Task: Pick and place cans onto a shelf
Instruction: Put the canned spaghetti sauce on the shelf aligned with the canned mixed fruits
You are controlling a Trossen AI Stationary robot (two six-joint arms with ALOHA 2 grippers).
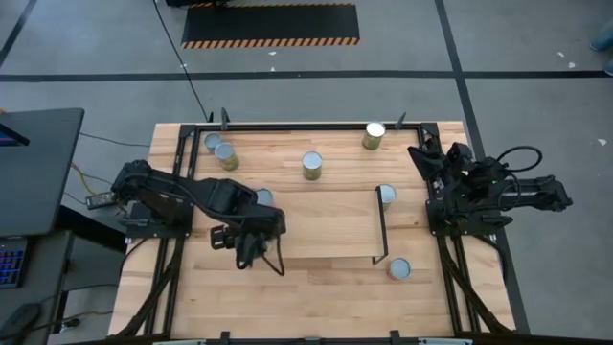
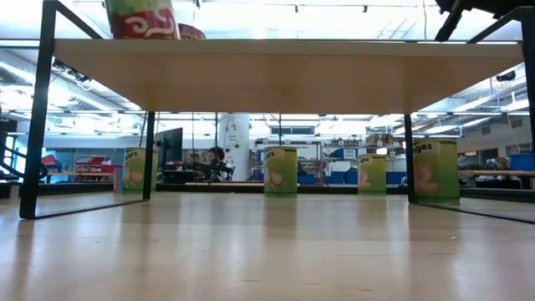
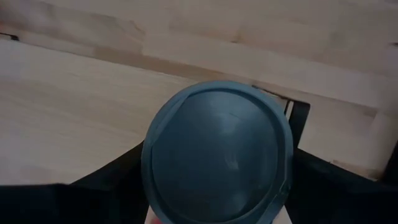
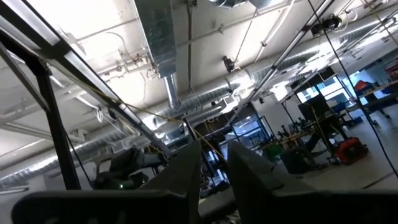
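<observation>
The shelf [image 1: 326, 225] is a low light-wood board on black frame ends in the middle of the table. My left gripper [image 1: 251, 246] is over its near left corner, pointing steeply down and shut on a red-and-white can with a bluish lid [image 3: 217, 155]. In the low view this can [image 2: 142, 18] shows at the shelf's top. A second can [image 1: 263, 196] stands behind it on the shelf's far left corner. My right gripper [image 4: 214, 171] is folded back at the table's right edge, pointing up at the ceiling, slightly open with nothing between its fingers. My left gripper pinches the can by its side wall, just under the lid's rim [image 3: 148, 177], one finger [image 3: 115, 183] on each side. The fingers come from above, pointing down. The can is upright. Whether its bottom rests on the shelf I cannot tell.
Green cans stand on the table beyond the shelf: two at the far left [image 1: 220, 149], one in the middle [image 1: 312, 165], one at the far right [image 1: 374, 135]. Another can [image 1: 386, 195] is beside the shelf's right end, and one [image 1: 398, 269] near the front right.
</observation>
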